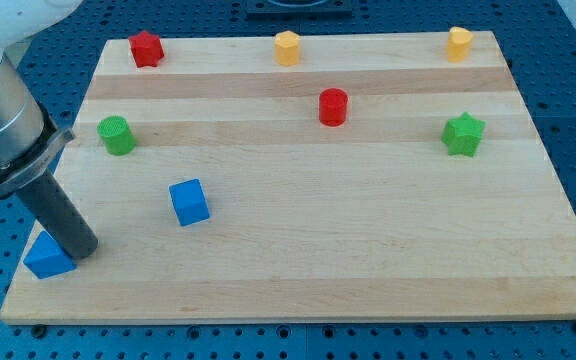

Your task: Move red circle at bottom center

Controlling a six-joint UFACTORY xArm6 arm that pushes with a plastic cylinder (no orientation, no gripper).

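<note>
My tip (83, 249) holds nothing, touching the blue triangle (47, 257) at the table's (368, 280) lower-left corner; blue cube (189, 202) near, red circle (333, 107) well apart.

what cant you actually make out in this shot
- My tip: whether it touches the blue triangle; the rod covers that block's right corner.
- Arm above the rod: cut off by the view's top and left edges.
- Yellow blocks at the view's top: too small to name their shapes.
- Red block at top left: shape unclear, too small.
- Red circle shows whole.
</note>
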